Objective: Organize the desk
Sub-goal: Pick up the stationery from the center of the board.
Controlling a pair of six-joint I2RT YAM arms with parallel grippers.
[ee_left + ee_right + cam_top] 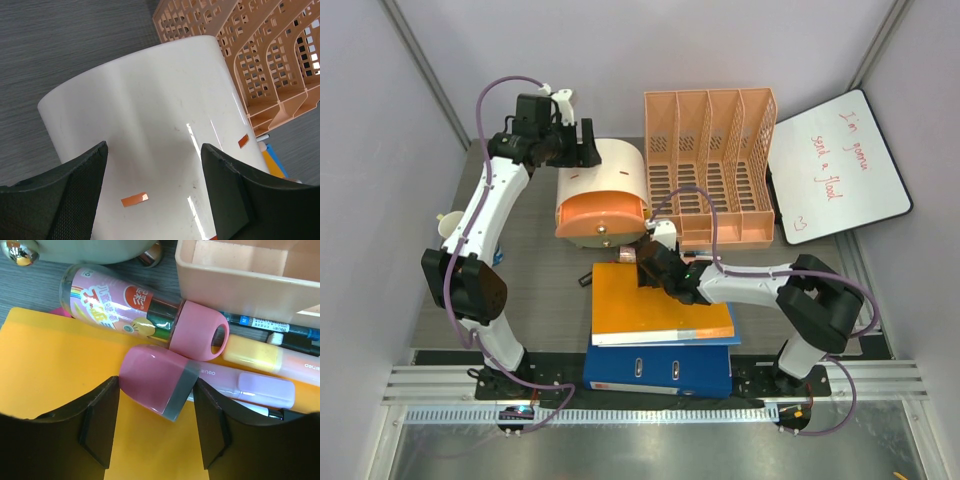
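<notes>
The desk (540, 300) is a dark grey wood-grain tabletop. A white round-topped drawer unit with an open orange drawer stands at the back. My left gripper (575, 140) hovers over its white top (150, 110), open, in the left wrist view (154, 147). My right gripper (645, 262) is at the top edge of an orange folder (655, 305). In the right wrist view (156, 382) its fingers touch both sides of a small pink capsule-shaped item with a grey end (155, 380) lying on the folder (55, 365).
A peach file rack (715, 165) stands at the back, a whiteboard (835, 165) to its right. A blue binder (660, 370) lies under the folder. A pink-capped crayon tube (115, 297), a pen (270, 325) and highlighters (255, 352) lie by the rack. A white cup (448, 228) stands far left.
</notes>
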